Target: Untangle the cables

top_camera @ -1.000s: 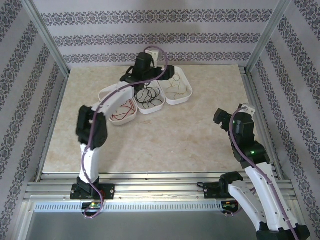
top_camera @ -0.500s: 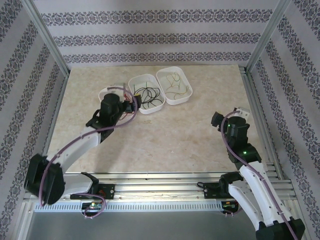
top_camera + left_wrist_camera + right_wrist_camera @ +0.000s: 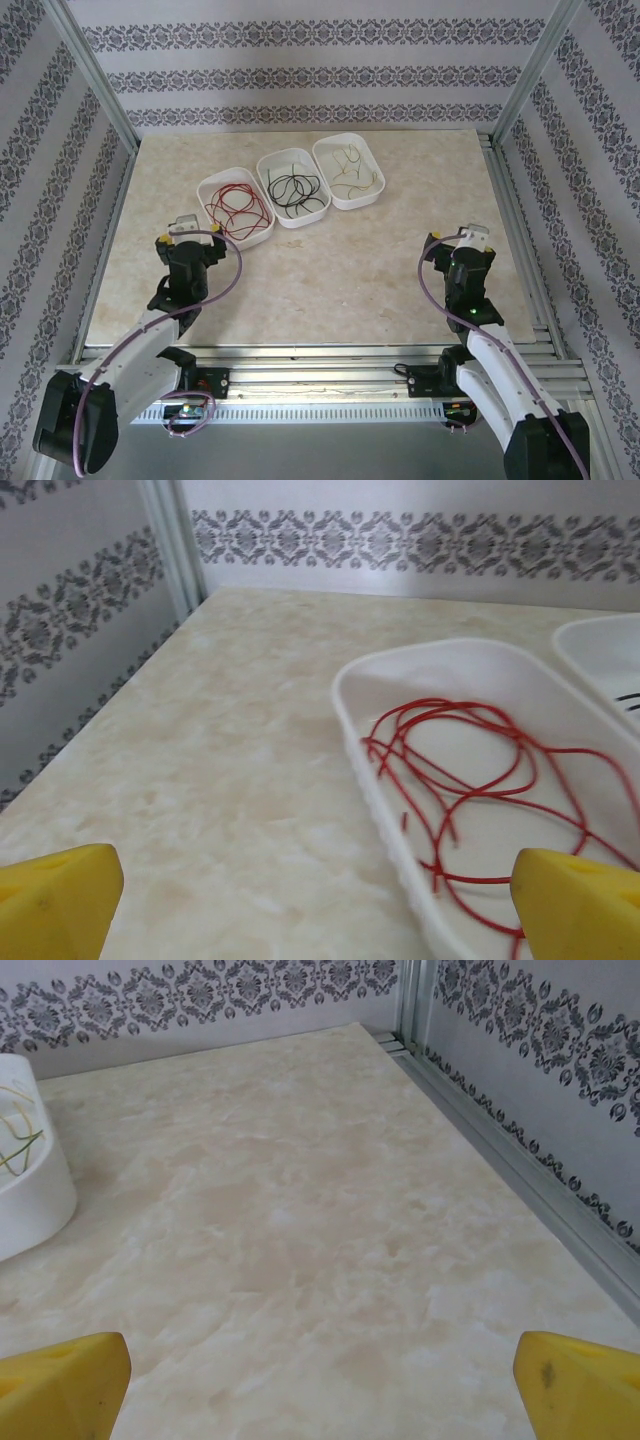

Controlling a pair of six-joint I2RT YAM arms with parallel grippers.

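**Sitting one colour per tray, hands wide open**

So the red cable (image 3: 232, 208) lies in the left tray (image 3: 203, 186), the black cable (image 3: 295, 190) in the middle tray (image 3: 263, 166), and the yellowish-tan cable (image 3: 348, 176) in the right tray (image 3: 377, 168). All three are at the far side of the marble-look surface (image 3: 330, 270). Each wire is thin and curly, and the red one is looped loosely over itself. The trays are smooth white plastic with rounded corners. The left hand (image 3: 189, 236) sits near the red tray, yellow fingertips (image 3: 570, 895) spread apart, gripping nothing. The right hand (image 3: 460, 240) is the same, over bare surface.
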